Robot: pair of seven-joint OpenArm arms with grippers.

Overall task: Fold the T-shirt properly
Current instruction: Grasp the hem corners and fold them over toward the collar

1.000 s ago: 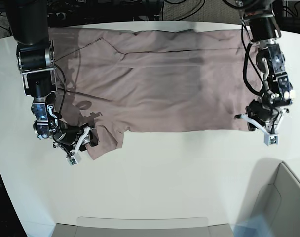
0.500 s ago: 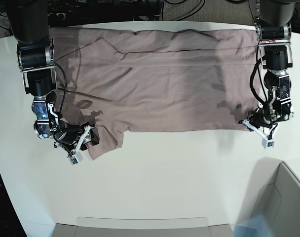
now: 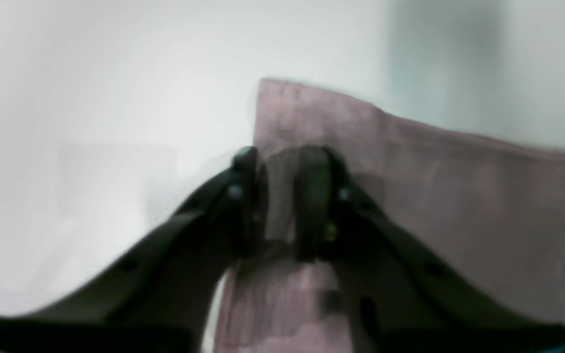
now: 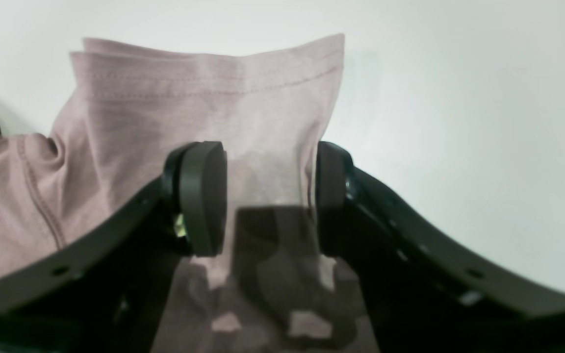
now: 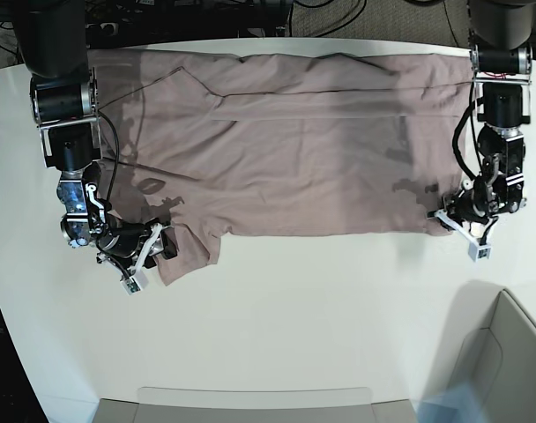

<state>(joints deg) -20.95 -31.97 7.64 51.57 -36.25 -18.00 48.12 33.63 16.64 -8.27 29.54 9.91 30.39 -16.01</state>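
Left hand (image 3: pixel 280 203) nearly closed around the T-shirt (image 5: pixel 294 150) corner; right hand (image 4: pixel 265 196) wide astride its sleeve

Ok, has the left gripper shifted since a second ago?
Yes. The left gripper has moved in onto the T-shirt's bottom corner, jaws narrow around the hem.

Change over the last second. The left gripper (image 5: pixel 463 231) has travelled from above the hem corner of the T-shirt (image 5: pixel 294 150) down onto it, and its arm has swung from a slant to nearly upright. Its jaws, already nearly closed earlier, are now around the corner; in the left wrist view a thin fold of cloth sits between the fingertips (image 3: pixel 312 196), with a small gap remaining.
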